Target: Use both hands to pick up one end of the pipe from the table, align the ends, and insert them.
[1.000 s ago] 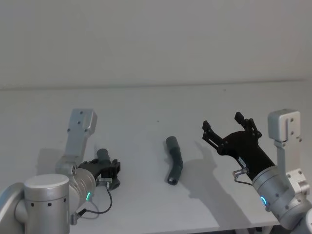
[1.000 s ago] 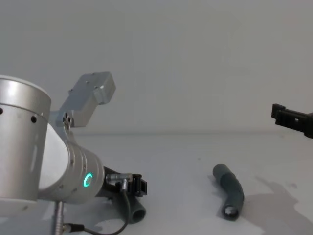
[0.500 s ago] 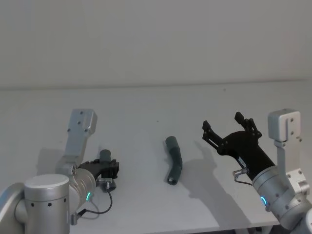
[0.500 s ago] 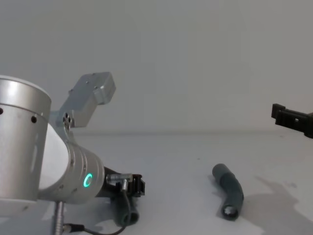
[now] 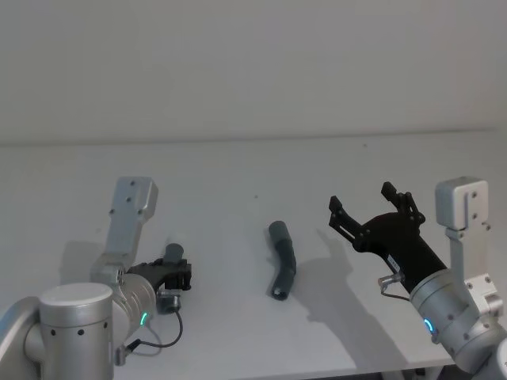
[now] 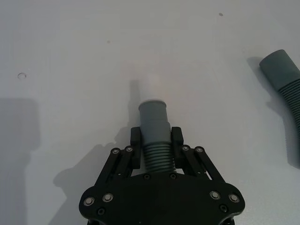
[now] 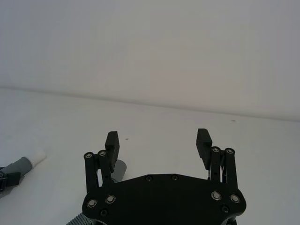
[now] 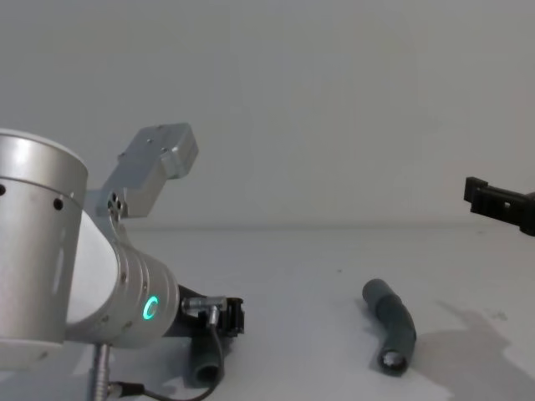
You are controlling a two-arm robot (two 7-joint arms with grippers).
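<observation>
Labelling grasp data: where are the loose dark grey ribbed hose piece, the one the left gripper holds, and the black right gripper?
Loose dark grey ribbed hose piece (image 5: 287,260): head view, its ribbed bend.
Held hose piece (image 6: 153,117): left wrist view, its smooth cuff.
Black right gripper (image 7: 158,140): right wrist view, midway between fingertips.

Bare bench surrounds the loose hose piece at its middle, out to the far edge. The right gripper, fingers spread, hangs toward the right edge with clear room between. Toward the left edge, well apart, the left gripper clamps the other hose piece.
</observation>
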